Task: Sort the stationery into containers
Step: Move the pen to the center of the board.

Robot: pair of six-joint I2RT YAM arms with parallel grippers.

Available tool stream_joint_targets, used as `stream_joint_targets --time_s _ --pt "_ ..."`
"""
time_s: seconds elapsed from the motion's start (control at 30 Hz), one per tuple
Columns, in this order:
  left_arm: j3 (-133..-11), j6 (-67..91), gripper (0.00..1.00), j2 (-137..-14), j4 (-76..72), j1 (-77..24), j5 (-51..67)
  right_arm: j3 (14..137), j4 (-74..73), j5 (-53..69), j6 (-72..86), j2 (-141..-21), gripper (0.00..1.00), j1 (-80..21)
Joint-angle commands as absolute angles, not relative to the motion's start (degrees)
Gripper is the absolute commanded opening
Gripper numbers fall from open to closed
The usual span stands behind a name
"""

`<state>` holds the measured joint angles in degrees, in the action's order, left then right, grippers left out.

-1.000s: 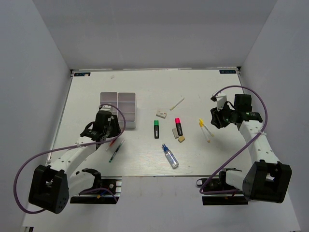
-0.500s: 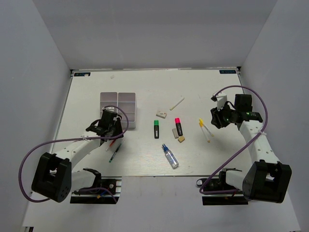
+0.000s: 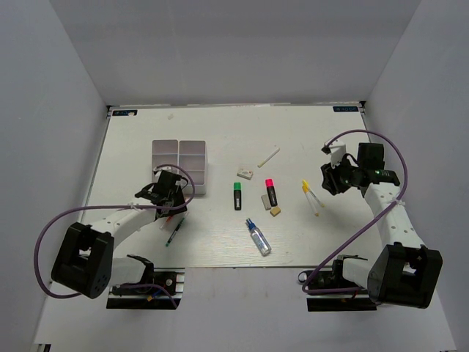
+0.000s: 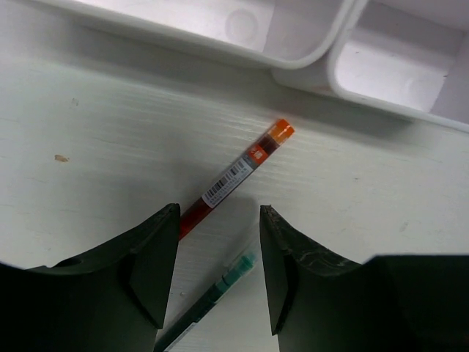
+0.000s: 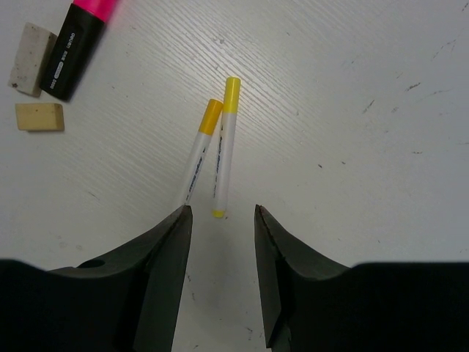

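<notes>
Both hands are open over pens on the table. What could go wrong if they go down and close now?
1. Under the left hand lie the red pen and the green pen, close together; it may catch both, or push one away.
2. The right hand faces two yellow-tipped pens lying nearly touching; the same may happen.
3. The red pen ends near the organizer box wall, so the left fingers could bump it.

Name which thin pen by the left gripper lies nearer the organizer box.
The orange-capped red pen; its cap nearly reaches the organizer box, while the green pen lies farther from it.
</notes>
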<state>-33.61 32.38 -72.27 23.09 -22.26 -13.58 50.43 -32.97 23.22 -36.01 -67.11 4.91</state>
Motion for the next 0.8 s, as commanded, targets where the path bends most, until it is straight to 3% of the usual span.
stream_joint_targets --time_s 0.0,0.3,0.43,0.6,0.77 --pt "-33.05 34.01 0.58 -72.33 22.5 -22.5 -16.16 51.59 -32.26 23.64 -36.74 -66.45 0.46 5.36" --pt "-33.57 35.68 0.58 -74.71 24.96 -23.03 -17.84 51.33 -32.52 24.43 -36.74 -65.83 0.47 6.24" --pt "-34.1 35.16 0.47 -75.93 24.96 -23.55 -16.35 51.15 -32.69 24.43 -37.0 -65.39 0.47 6.68" --pt "-33.57 35.16 0.46 -75.42 24.96 -25.58 -14.6 51.24 -32.61 24.61 -37.09 -65.3 0.47 6.94" --pt "-33.05 35.16 0.37 -75.41 25.66 -28.29 -14.06 51.24 -32.61 26.1 -36.91 -65.22 0.47 7.38"
